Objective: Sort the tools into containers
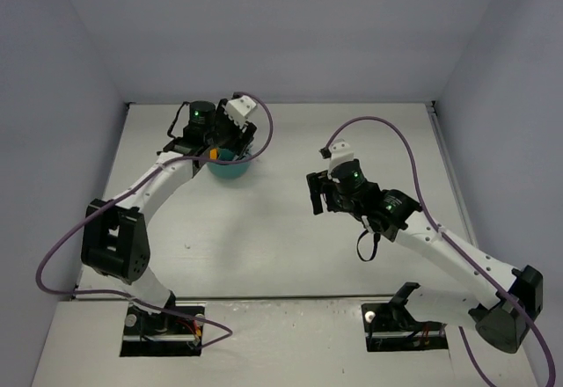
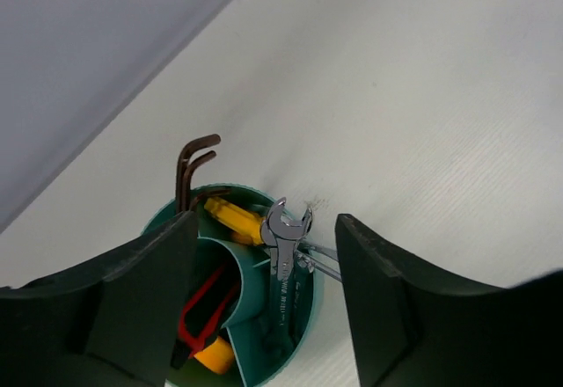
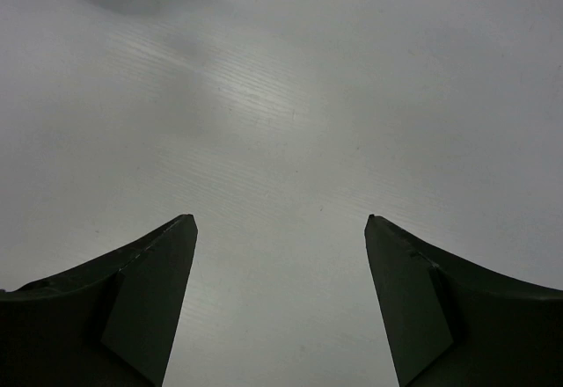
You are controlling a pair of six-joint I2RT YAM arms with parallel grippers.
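1. While the left tool [image 2: 266, 229] hangs right over the teal bowl [image 2: 252, 292], its two dark fingers stand wide apart with nothing pinched between them: open.
2. That bowl sits on the far left part of the white desk [image 1: 281, 246], close to the back wall. It is round, teal, and split by curved inner walls.
3. Look at the silver wrench [image 2: 282, 244] on the bowl's right side. Its open-ended head is up at the rim and its shaft runs down inside, so the long axis is almost straight up-and-down in the left wrist view.
4. More silver shafts [image 2: 321, 264] poke out over the rim, pointing right.
5. Two dark hex keys [image 2: 190, 171] stand upright at the far rim, short bent ends pointing right.
6. One yellow handle [image 2: 234, 218] lies slantwise between the hex keys and the wrench head.
7. Red handles [image 2: 208, 297] slant through the left compartment, with another yellow piece [image 2: 214, 355] at their lower end.
8. Over to the right tool [image 3: 280, 222]: fingers spread, gripping nothing, above the desk and well apart from the bowl.
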